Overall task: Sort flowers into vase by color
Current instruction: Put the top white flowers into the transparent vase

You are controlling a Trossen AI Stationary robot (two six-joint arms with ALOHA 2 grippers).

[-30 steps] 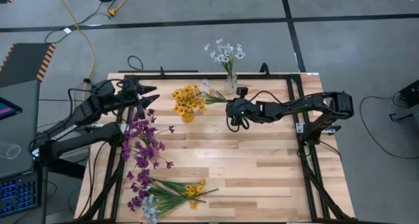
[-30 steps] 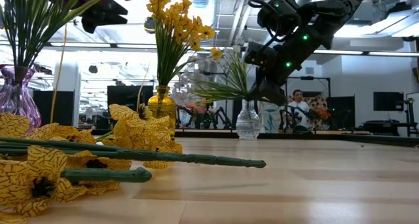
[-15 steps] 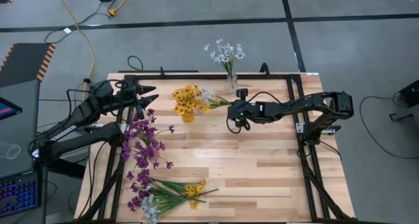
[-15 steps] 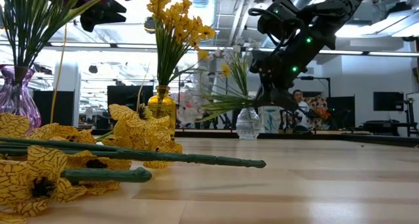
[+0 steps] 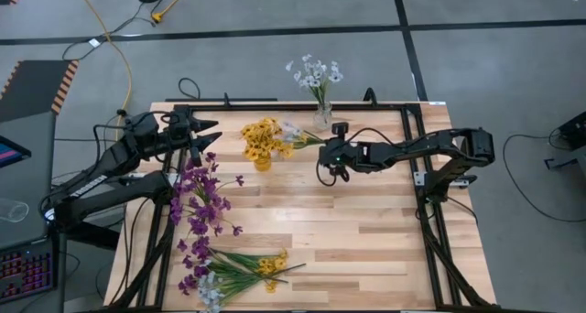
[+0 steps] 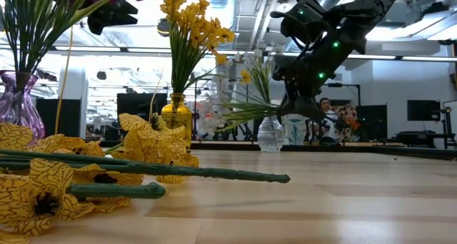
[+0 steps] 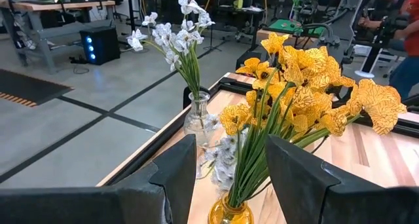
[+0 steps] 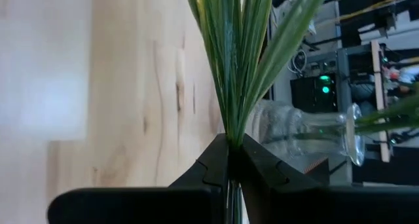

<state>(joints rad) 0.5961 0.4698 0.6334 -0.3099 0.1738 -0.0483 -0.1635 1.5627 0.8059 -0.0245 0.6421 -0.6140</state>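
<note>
My right gripper is shut on a white-blossomed spray with green stems. It holds the spray above the table between the yellow vase and the clear vase. The clear vase holds white flowers, and yellow flowers stand in the yellow vase. Purple flowers stand in a purple vase. A mixed pile of flowers lies at the near left. My left gripper is open and empty over the far left corner, pointing at the yellow flowers. My right gripper pinches the spray's bunched green stems between its two fingers, at their stem end. The fingers come sloping down from the table's right side. The spray is lifted clear and lies roughly level, its blossom end toward the yellow vase.
A black frame runs round the table's edges. The middle and right of the wooden top are bare. Long green stems and yellow blossoms of the pile lie close before the low camera.
My right gripper has shifted a little toward the table's right edge and turned. The held spray has tipped with it, its blossom end lower than before. It has barely moved in the last half second.
</note>
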